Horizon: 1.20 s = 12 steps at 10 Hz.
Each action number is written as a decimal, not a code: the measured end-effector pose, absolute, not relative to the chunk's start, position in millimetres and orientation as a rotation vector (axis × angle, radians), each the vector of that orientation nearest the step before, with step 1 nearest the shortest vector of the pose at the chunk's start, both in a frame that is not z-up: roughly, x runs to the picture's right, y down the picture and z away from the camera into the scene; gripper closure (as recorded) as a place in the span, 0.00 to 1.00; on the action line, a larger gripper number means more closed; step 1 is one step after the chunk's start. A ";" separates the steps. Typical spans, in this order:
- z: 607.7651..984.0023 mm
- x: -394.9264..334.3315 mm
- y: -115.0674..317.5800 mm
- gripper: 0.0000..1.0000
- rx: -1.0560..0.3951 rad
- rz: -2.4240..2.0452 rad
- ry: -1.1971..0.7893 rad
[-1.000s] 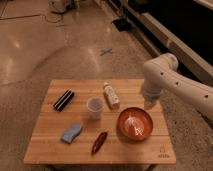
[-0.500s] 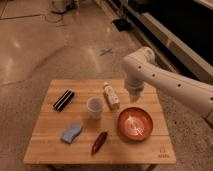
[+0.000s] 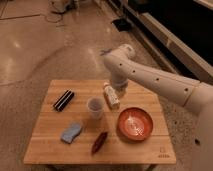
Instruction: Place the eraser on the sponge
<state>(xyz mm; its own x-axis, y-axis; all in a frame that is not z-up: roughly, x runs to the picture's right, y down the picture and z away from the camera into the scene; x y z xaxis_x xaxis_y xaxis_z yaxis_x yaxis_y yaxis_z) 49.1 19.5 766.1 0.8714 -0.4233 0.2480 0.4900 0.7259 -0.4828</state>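
Clearly, the eraser [image 3: 63, 100] is not on the sponge [image 3: 71, 133]. It lies flat and slantwise on the far left part of the wooden table [image 3: 150, 150], and the sponge lies nearer to the front edge, a little to its right, with bare wood between them.

The gripper [image 3: 119, 91] hangs at the middle of the table's far side, just behind the small bottle [image 3: 111, 96], and the white arm reaches in from the right. Its jaws stand wide apart and, as far as I can see, they have hold of nothing. This fits with a hand that is free to take something.

I judge that the gripper must go leftward, past the translucent cup [image 3: 95, 107], to reach the eraser. Because the block lies slantwise, the jaws would likely need to turn so they close across its narrow side.

The sponge is soft and about as big as the eraser, so the block should come down well centred on it. The orange bowl [image 3: 135, 123] and the dark red pepper [image 3: 99, 142] lie off this way.
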 end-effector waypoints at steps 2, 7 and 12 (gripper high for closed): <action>770.1 17.5 12.5 0.20 -0.547 -0.564 -0.141; 774.0 -42.6 -15.9 0.20 -0.460 -0.638 -0.167; 771.9 -70.3 -21.1 0.20 -0.435 -0.652 -0.208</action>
<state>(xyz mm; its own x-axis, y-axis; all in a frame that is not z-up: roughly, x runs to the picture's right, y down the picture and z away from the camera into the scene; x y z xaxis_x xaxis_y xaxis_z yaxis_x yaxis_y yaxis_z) -70.3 -21.1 771.9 0.7782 -0.5403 0.3201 0.6259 0.7091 -0.3248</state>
